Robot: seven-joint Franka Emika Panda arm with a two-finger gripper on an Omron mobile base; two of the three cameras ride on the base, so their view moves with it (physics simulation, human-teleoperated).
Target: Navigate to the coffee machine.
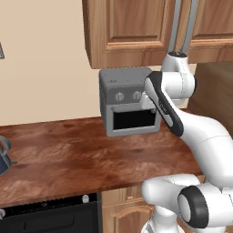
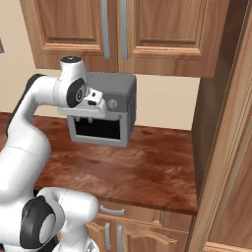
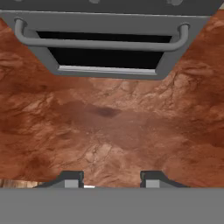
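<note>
Starting with the biggest thing, what is filling the top of the base views?

Wooden wall cabinets (image 1: 132, 27) are hanging over everything, and a tall wooden panel (image 2: 231, 147) is running down the right side.

And what is lying below them?

A reddish-brown wooden counter (image 1: 68, 150) is stretching across, with lower cabinet doors (image 2: 133, 231) sitting under its front edge. A black appliance front (image 1: 45, 218) is showing beneath the counter at the lower left.

Where is the arm reaching?

The white arm (image 1: 200, 136) is bending up and over the counter, and its hand is hanging just in front of a grey toaster oven (image 1: 123, 82).

Is that the coffee machine?

No. It is carrying round knobs and a dark window, and it is standing at the back of the counter under the cabinets. I cannot tell where the coffee machine is standing.

What is the hand camera picking up?

It is looking down at the counter, with the toaster oven's door handle (image 3: 100, 43) crossing the top.

Is anything smaller sitting around?

A dark blue kettle (image 1: 3, 157) is peeking in at the left edge of the counter, well apart from the toaster oven.

And how is the gripper (image 3: 111, 181) standing?

Its two fingertips (image 3: 72, 179) are standing wide apart over bare counter, gripping nothing.
</note>
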